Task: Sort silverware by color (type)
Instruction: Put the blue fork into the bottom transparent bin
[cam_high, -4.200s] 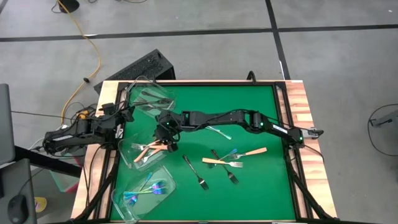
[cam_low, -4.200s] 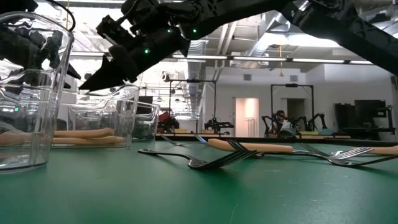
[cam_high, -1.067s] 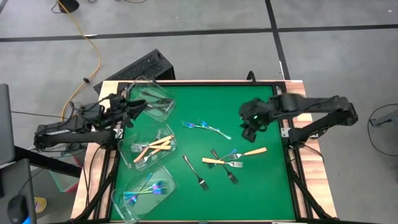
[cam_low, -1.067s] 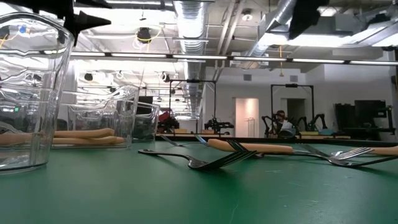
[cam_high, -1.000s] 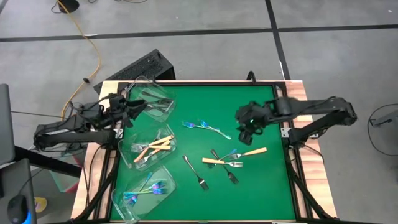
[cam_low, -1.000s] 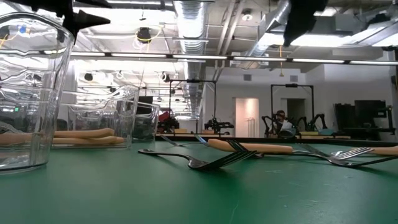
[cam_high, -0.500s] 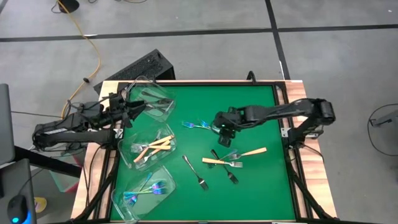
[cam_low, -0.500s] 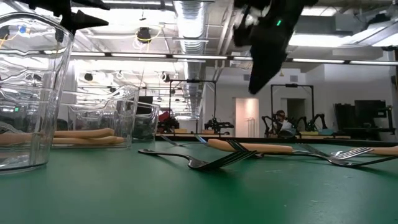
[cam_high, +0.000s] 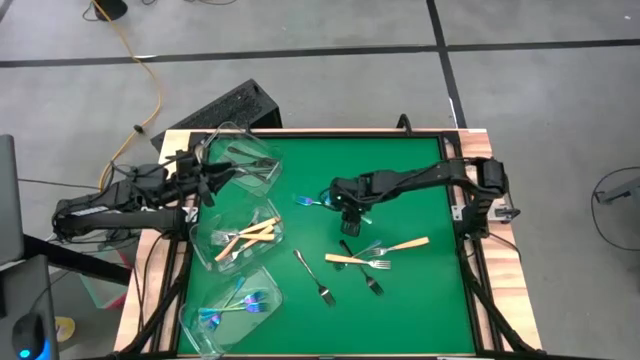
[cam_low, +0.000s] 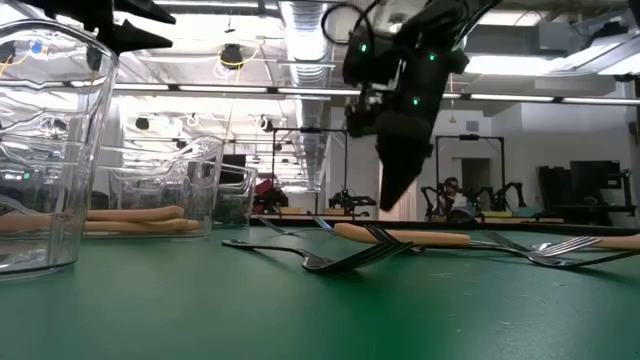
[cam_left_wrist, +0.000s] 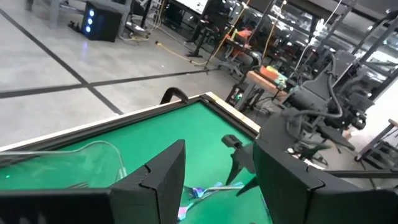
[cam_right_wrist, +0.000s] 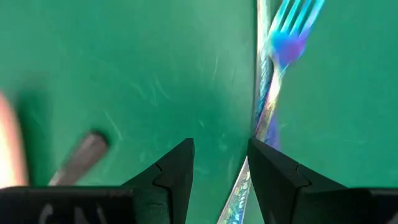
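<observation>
My right gripper (cam_high: 349, 207) is open and points down, just above two loose iridescent blue-purple forks (cam_high: 322, 202) that lie flat on the green mat. In the right wrist view one iridescent fork (cam_right_wrist: 275, 65) lies beside one finger, partly in the gap of my right gripper (cam_right_wrist: 221, 149). In the low view my right gripper (cam_low: 391, 203) hangs just above mat level. My left gripper (cam_high: 207, 178) is open, in the air over the far clear tub (cam_high: 247, 160); in its wrist view my left gripper (cam_left_wrist: 217, 165) faces the other arm. Tan-handled forks (cam_high: 402, 244) and dark grey forks (cam_high: 316, 280) lie loose on the mat.
Three clear tubs stand along the mat's left side: the far one holds dark grey forks, the middle tub (cam_high: 240, 238) tan-handled forks, the near tub (cam_high: 235, 300) iridescent forks. A wooden frame (cam_high: 478, 150) rims the table. The mat's far right part (cam_high: 410, 165) is bare.
My right gripper has travelled away from the tubs on the table's left and has come down over the two iridescent forks near the mat's middle. The forks and tubs lie as before.
</observation>
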